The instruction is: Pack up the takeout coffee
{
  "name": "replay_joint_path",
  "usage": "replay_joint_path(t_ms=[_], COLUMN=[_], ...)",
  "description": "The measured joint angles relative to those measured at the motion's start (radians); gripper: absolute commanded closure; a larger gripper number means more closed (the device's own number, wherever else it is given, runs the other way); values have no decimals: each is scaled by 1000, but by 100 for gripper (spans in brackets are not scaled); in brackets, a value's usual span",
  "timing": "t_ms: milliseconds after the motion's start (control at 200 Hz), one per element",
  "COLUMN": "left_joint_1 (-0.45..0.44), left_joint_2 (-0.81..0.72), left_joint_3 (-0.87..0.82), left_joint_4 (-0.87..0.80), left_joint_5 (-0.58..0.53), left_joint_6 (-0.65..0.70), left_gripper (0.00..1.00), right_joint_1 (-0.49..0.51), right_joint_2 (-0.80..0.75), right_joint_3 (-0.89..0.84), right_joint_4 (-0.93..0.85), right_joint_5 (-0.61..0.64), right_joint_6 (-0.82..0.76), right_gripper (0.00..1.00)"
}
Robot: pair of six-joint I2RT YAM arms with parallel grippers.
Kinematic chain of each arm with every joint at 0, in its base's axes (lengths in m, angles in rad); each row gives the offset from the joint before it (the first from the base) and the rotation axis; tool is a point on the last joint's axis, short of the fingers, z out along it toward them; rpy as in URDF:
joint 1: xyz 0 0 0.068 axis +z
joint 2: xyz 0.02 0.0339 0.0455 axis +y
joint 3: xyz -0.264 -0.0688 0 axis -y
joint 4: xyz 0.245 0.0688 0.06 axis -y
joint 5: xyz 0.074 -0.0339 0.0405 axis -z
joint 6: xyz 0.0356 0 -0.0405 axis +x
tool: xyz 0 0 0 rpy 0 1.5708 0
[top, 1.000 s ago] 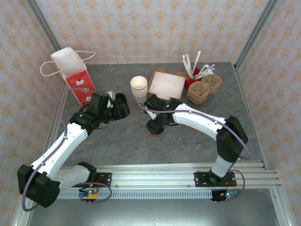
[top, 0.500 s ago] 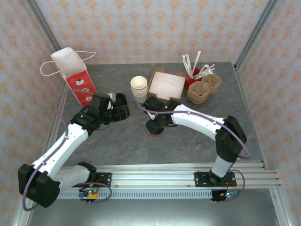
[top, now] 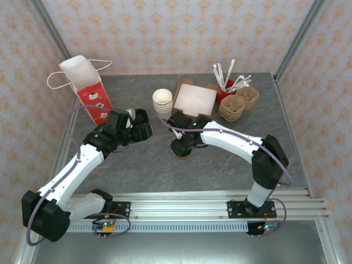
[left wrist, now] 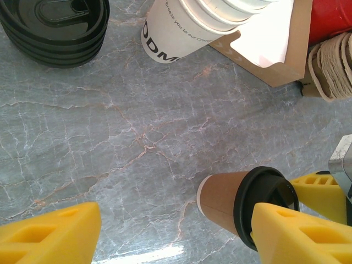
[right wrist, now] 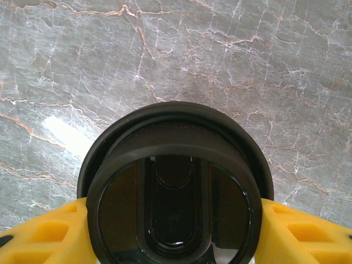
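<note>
My right tool (right wrist: 175,225) is clamped on the coffee (left wrist: 236,201) at its black lid; the cup seems to stand on the surface (left wrist: 121,143). My left tool (left wrist: 176,225) hovers just beside, jaws wide apart and empty.

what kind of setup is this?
Likely a robot test cell staged as a coffee counter: aluminium frame posts, stacked paper cups, a stack of black lids, and pulp cup carriers.
</note>
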State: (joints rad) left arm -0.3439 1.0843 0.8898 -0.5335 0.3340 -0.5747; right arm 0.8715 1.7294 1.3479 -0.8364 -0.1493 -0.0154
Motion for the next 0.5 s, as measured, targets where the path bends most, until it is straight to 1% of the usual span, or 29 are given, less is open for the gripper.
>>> replay_joint_path(t_ms=[210, 495], left_joint_1=[0, 0], left_joint_2=[0, 0], left_joint_3=[0, 0], left_joint_4=[0, 0], left_joint_5=[0, 0], left_joint_6=[0, 1], left_gripper=[26, 26], right_joint_1=[0, 0], right_joint_2=[1, 34], right_joint_3=[43, 94], right_joint_4=[-28, -79], right_joint_5=[3, 8], right_joint_6=[19, 34], right_gripper=[45, 33])
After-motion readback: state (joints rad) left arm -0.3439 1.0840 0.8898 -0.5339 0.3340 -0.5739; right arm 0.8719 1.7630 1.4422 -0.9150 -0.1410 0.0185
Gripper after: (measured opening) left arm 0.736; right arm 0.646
